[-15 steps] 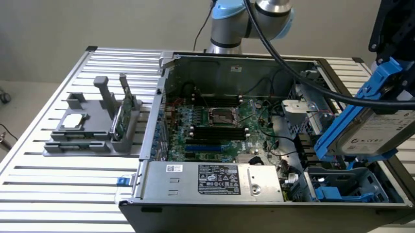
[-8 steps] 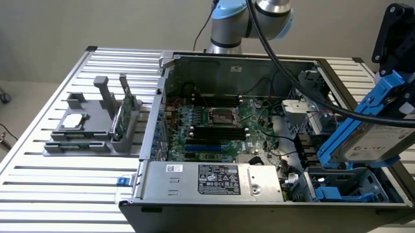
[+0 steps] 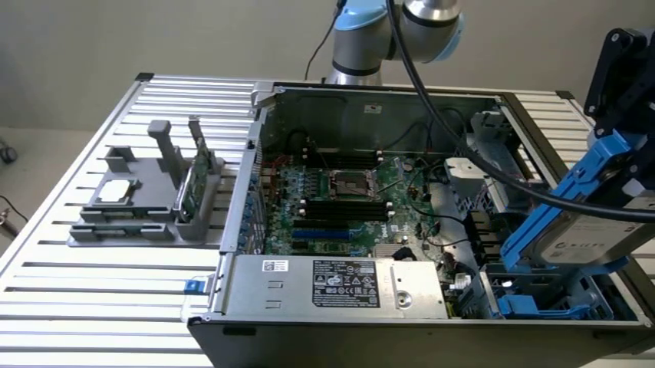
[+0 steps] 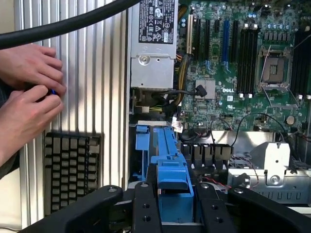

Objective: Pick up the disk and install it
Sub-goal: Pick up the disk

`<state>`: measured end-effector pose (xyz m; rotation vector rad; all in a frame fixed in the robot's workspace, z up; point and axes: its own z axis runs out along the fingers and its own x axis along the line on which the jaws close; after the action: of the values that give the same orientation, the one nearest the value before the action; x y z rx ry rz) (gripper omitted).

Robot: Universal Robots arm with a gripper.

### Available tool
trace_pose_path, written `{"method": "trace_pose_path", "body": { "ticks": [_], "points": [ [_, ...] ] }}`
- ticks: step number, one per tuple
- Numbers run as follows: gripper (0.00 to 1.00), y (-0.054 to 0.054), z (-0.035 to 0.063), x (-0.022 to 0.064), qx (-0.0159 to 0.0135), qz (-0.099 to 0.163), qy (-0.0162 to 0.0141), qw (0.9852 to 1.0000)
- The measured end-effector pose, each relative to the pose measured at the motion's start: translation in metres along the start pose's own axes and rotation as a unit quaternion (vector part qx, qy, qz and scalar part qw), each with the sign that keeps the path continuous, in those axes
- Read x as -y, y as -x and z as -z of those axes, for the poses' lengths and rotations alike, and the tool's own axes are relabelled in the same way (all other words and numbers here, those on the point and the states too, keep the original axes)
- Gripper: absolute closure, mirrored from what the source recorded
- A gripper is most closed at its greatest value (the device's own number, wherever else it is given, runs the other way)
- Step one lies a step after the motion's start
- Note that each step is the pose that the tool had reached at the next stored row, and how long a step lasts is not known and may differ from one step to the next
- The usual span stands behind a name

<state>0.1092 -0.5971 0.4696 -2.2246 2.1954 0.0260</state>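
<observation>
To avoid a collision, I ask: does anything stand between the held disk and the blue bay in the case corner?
Nothing visible does. The gripper holds the disk tilted above the blue bay, with open space between them. Thin wires lie beside the bay, not across it, as far as can be seen.

The scene is lit evenly and softly from above. Pale glare is seen along the slatted table (image 3: 61, 291) toward its front edge; the computer case (image 3: 358, 103) interior is left in mild shadow.
</observation>
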Motion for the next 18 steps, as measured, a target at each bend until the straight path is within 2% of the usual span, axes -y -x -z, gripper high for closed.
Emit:
{"method": "trace_pose_path", "body": {
  "ticks": [4, 13, 15, 18],
  "points": [
    [0.67, -0.001, -0.0066, 0.0010, -0.0001, -0.010, -0.0003, 0.9999],
    [0.67, -0.001, -0.0095, 0.0014, 0.0001, -0.012, -0.0007, 0.9999],
    [0.67, -0.001, -0.0120, 0.0014, 0.0000, -0.012, -0.0027, 0.9999],
    [0.67, 0.000, -0.0149, 0.0010, 0.0002, -0.012, -0.0093, 0.9999]
  ]
}}
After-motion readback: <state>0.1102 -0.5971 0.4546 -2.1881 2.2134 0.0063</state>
